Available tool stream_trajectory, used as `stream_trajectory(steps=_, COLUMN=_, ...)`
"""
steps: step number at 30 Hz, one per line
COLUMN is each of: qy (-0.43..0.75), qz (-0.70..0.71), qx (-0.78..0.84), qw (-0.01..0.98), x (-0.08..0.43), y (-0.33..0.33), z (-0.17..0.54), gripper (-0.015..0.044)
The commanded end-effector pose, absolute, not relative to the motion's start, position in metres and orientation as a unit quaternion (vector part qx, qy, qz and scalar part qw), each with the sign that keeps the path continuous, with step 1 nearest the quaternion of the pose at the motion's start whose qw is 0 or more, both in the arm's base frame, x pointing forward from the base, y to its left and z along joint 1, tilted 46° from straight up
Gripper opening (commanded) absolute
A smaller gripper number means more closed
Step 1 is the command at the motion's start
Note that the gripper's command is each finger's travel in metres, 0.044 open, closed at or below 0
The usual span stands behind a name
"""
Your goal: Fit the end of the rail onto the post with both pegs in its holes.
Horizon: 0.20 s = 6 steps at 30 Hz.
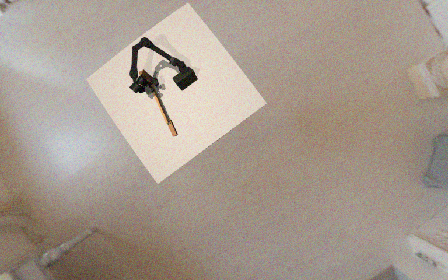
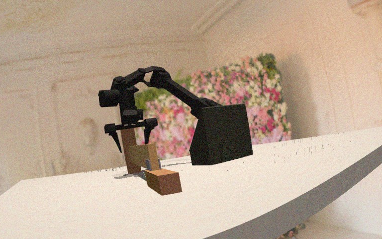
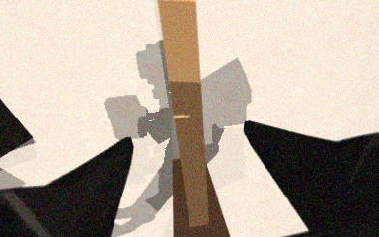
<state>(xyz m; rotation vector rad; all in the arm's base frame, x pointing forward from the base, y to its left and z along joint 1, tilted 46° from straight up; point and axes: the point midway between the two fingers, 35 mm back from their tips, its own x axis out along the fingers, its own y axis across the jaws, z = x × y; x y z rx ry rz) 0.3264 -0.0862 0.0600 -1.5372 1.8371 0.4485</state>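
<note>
The rail [image 1: 162,110] [image 2: 138,154] [image 3: 182,44] looks level in the exterior view. Its far end stands in the grey bracket [image 2: 159,164] on the low footboard block [image 1: 172,131] [image 2: 170,183]. Its near end meets the face of the upright post [image 2: 128,137] [image 3: 215,213], with no gap that I can see. Pegs and holes are hidden, so I cannot tell how deep the pegs sit. My gripper [image 2: 134,147] [image 3: 189,133] is open and empty. Its fingers stand one on each side of the rail near the post, clear of it in the wrist view.
The black arm base [image 1: 185,78] [image 2: 224,134] stands on the pale table [image 1: 216,100] [image 2: 83,207], to the right of the rail in the top and exterior views. The arm arches over to the gripper. Arm shadows lie around the rail.
</note>
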Motion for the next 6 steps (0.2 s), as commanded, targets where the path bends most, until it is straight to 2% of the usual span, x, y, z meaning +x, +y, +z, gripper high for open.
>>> stream_trajectory(steps=1, qy=0.708, qz=0.172, qx=-0.590, qw=0.348, x=0.3271, y=-0.0855, z=0.0603, gripper=0.0440)
stream_trajectory(steps=6, qy=0.708, qz=0.172, qx=-0.590, qw=0.348, x=0.3271, y=-0.0855, z=0.0603, gripper=0.0440)
